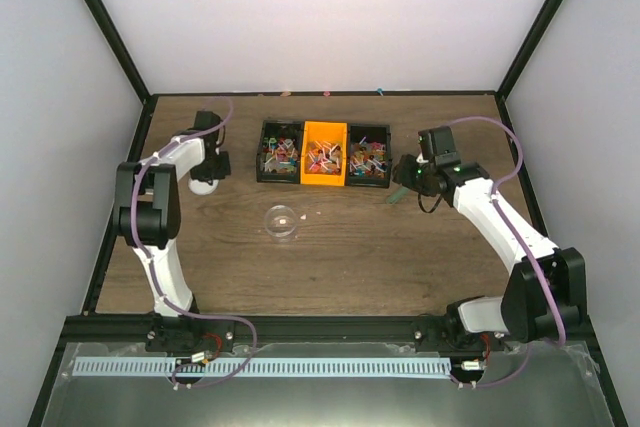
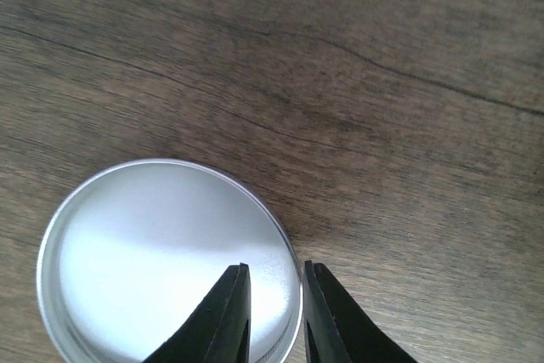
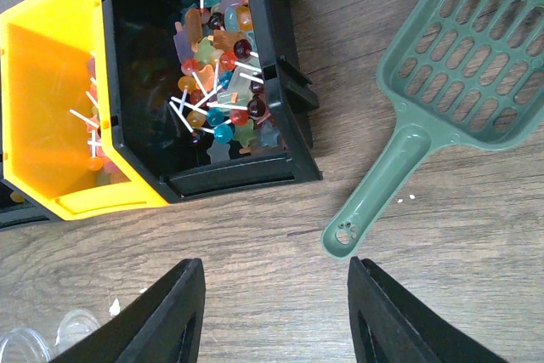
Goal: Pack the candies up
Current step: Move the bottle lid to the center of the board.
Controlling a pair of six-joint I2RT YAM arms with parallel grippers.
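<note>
The left gripper (image 2: 276, 274) hangs over the table (image 1: 400, 257) at its left side, its fingers drawn close astride the rim of a round metal lid (image 2: 153, 261); whether they already clamp it I cannot tell. A clear jar (image 1: 282, 222) stands apart, nearer the middle. The candies (image 1: 281, 150) lie well right of that hand, heaped in the left black bin (image 1: 280, 125), the orange bin (image 1: 324, 127) and the right black bin (image 1: 368, 129), set touching in a row. Just right of the row, the right gripper (image 3: 274, 274) is about half open and empty, the candies ahead to its left, the green scoop (image 3: 391, 167) lying with its handle tip just ahead of the fingers
</note>
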